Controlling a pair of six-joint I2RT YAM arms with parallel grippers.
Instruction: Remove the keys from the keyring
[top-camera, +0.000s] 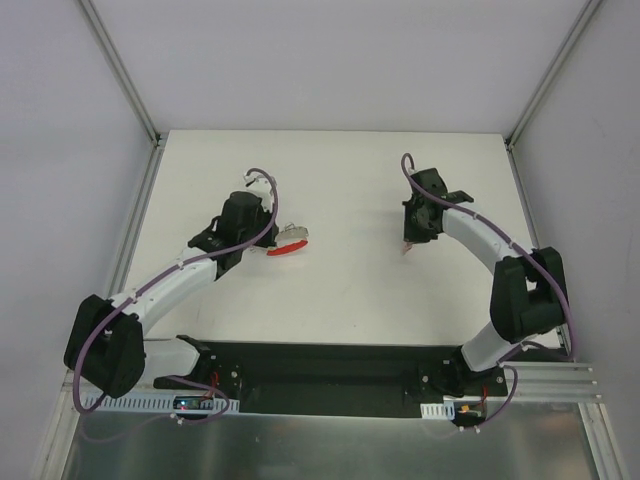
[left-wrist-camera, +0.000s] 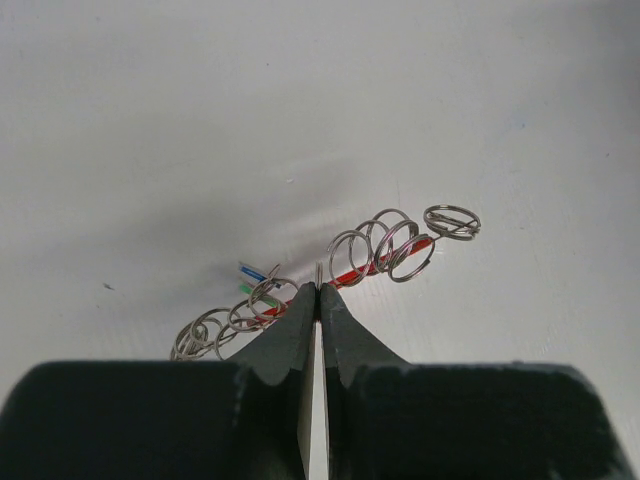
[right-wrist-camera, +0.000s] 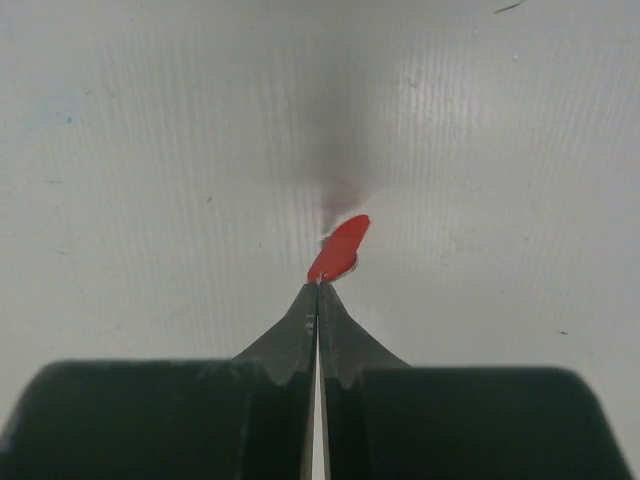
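The keyring is a red curved band (left-wrist-camera: 350, 273) strung with several thin silvery wire rings (left-wrist-camera: 388, 243); in the top view the band (top-camera: 290, 247) lies left of the table's middle. My left gripper (left-wrist-camera: 318, 290) is shut on one silvery ring at the band's middle; in the top view it (top-camera: 283, 233) sits right at the band. Tiny blue (left-wrist-camera: 252, 272) and green (left-wrist-camera: 248, 288) key heads show among the rings on the left. My right gripper (right-wrist-camera: 318, 286) is shut on a tiny red-headed key (right-wrist-camera: 340, 247), held just above the table; in the top view it (top-camera: 407, 246) is well right of the keyring.
The white table (top-camera: 340, 180) is walled by pale panels with metal corner posts (top-camera: 120, 70). A black base strip (top-camera: 320, 370) runs along the near edge between the arm bases.
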